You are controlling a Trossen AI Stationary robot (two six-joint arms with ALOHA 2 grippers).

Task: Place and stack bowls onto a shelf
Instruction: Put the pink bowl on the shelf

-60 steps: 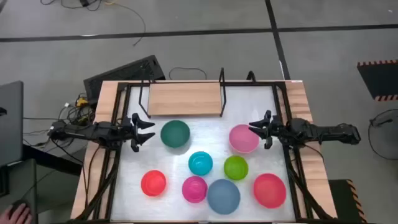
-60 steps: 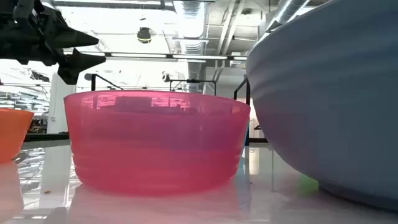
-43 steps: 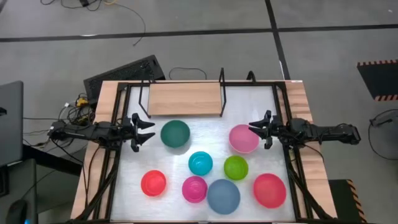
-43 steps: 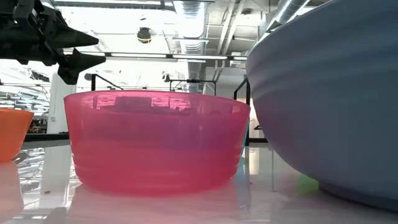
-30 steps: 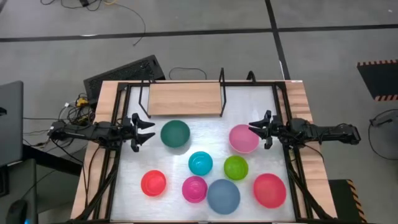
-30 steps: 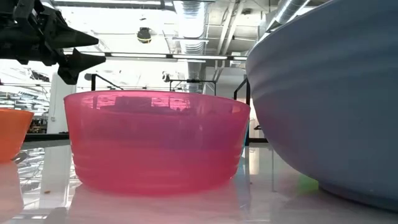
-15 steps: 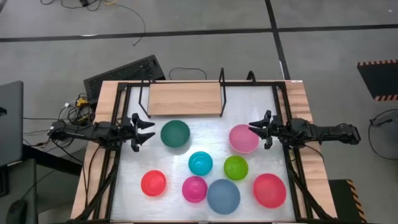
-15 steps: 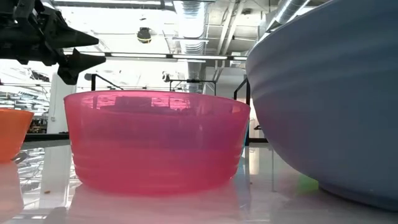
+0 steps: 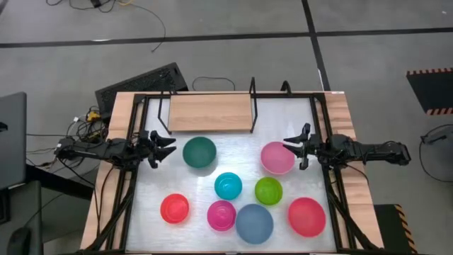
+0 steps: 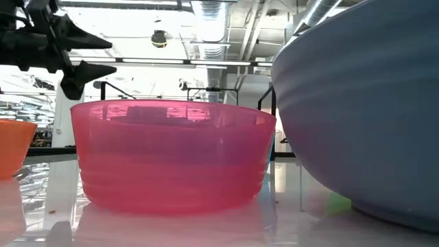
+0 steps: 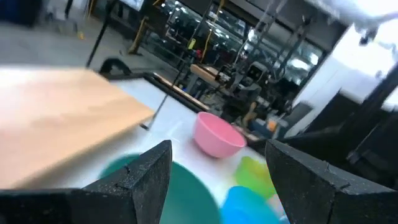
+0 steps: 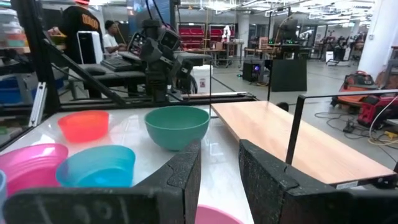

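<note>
Eight bowls stand upright on their bases on the white tabletop: dark green (image 9: pixel 199 152), pale pink (image 9: pixel 277 157), teal (image 9: pixel 228 185), lime (image 9: pixel 268 190), orange (image 9: pixel 175 208), magenta (image 9: pixel 221 214), grey-blue (image 9: pixel 254 222) and red (image 9: pixel 306 216). The light-wood shelf (image 9: pixel 211 112) stands at the far edge with nothing on it. My left gripper (image 9: pixel 160 144) hovers open just left of the dark green bowl (image 11: pixel 149 186). My right gripper (image 9: pixel 293 146) hovers open just right of the pale pink bowl (image 12: pixel 214 214). Neither gripper touches anything.
A black metal frame (image 9: pixel 134 120) runs round the table, with wooden strips along both sides. The shelf's thin black uprights (image 9: pixel 253 95) rise at its right end. Bare tabletop lies between the shelf and the bowls. People and workbenches (image 12: pixel 109 31) show in the room beyond.
My left gripper has shifted a little toward the far edge and turned slightly, and its wrist view is blurred by the motion. The right arm and all the bowls have stayed where they were.
</note>
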